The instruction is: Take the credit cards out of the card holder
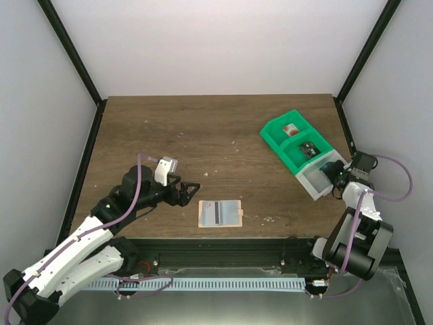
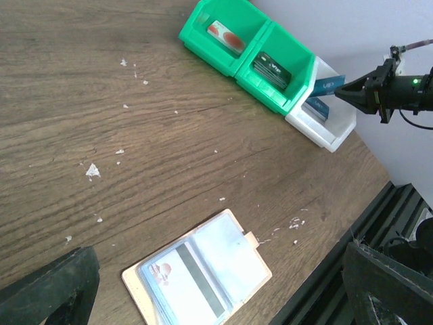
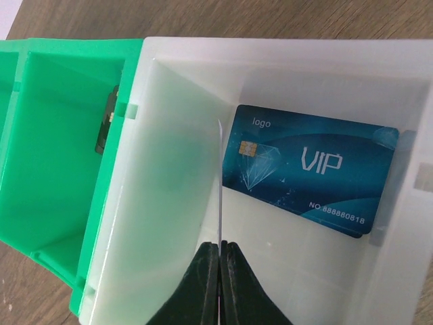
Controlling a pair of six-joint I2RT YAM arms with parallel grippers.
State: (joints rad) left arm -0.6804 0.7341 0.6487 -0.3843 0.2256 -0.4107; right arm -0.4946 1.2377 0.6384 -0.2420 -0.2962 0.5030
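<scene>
The left gripper [image 1: 191, 192] hangs over the wooden table [image 1: 223, 128] with its jaws spread wide, holding nothing. Just ahead of it (its wrist camera frames it between the two fingers) the card holder [image 2: 252, 265] lies open and flat, with a pale striped card [image 2: 193, 281] tucked in its pocket. Well ahead and to that gripper's right sits the green-and-white tray [image 1: 276, 134]. The right gripper [image 3: 220, 249] reaches into the tray's white compartment [image 3: 169, 176], jaws pinched together on a thin card [image 3: 220, 176] seen edge-on. A blue VIP card [image 3: 308, 172] lies just ahead of its tips, slightly right.
</scene>
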